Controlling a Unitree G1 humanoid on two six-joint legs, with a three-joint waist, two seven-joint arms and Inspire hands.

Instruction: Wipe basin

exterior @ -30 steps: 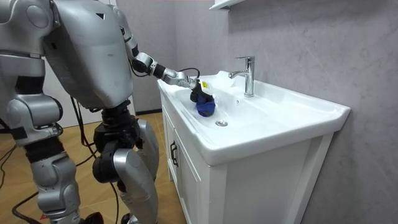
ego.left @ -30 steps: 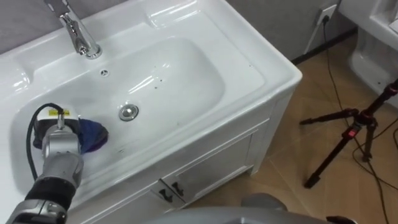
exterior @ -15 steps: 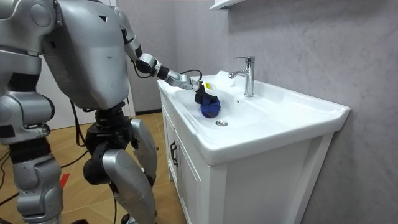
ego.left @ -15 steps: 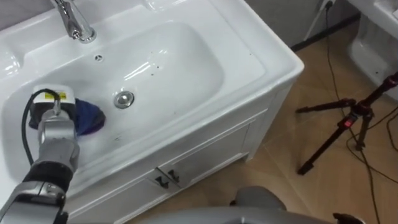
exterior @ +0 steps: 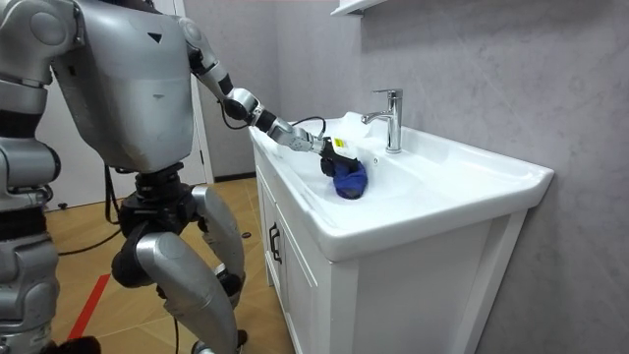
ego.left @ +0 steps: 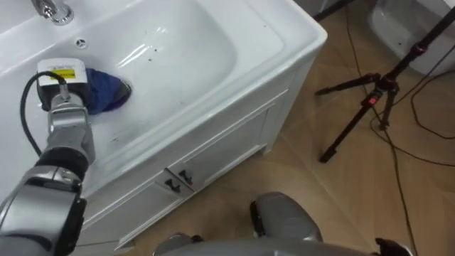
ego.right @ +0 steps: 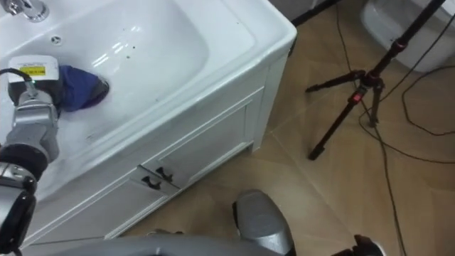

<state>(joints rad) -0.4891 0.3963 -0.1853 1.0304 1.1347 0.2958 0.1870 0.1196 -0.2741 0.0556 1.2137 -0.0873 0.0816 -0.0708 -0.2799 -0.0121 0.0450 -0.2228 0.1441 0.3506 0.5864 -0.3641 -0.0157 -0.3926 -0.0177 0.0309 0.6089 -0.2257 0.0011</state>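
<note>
Left hand (ego.left: 64, 91) on cloth (ego.left: 106, 91) in basin (ego.left: 202, 50), tripod (ego.left: 371, 103) well apart

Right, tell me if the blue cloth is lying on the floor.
No, the blue cloth sits in the basin at the left hand.

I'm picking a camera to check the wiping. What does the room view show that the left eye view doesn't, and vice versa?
The room view adds the robot standing at the cabinet, the tap's spout and the grey wall. The left eye view adds the tripod and loose cables on the floor. Both share the left hand at the blue cloth in the basin.
</note>
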